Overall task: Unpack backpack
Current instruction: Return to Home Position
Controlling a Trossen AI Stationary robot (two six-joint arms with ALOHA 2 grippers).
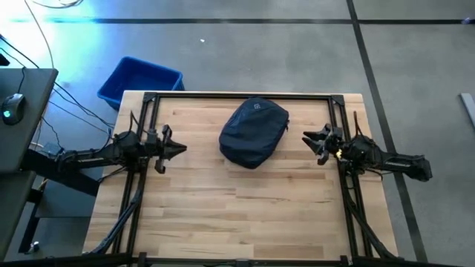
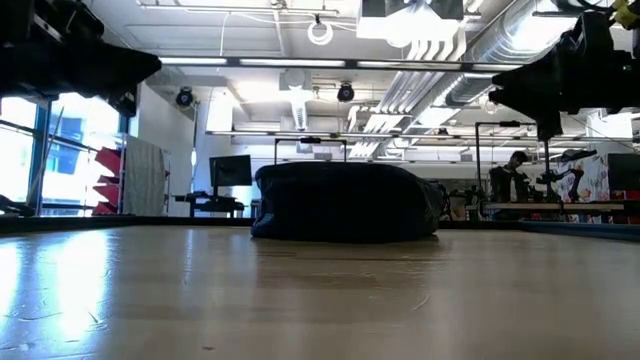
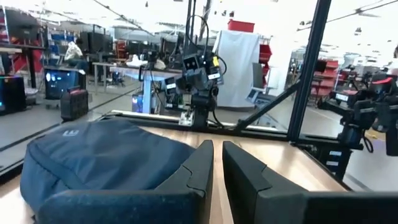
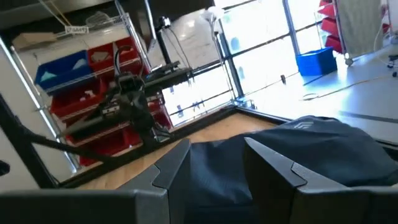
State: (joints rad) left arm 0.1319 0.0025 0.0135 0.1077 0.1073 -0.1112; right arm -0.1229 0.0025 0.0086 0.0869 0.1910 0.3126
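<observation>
The backpack [image 1: 254,132] is lying flat on the wooden table [image 1: 223,215], toward the far edge and about midway across; dark navy, soft and rounded, it is sitting at a slight angle; its small pale logo [image 1: 257,106] is facing up at the farther end.

Looking past the left gripper [image 3: 217,147], fingers pinched almost together, just beside the backpack [image 3: 93,155]; right arm [image 3: 199,74] beyond it.
</observation>
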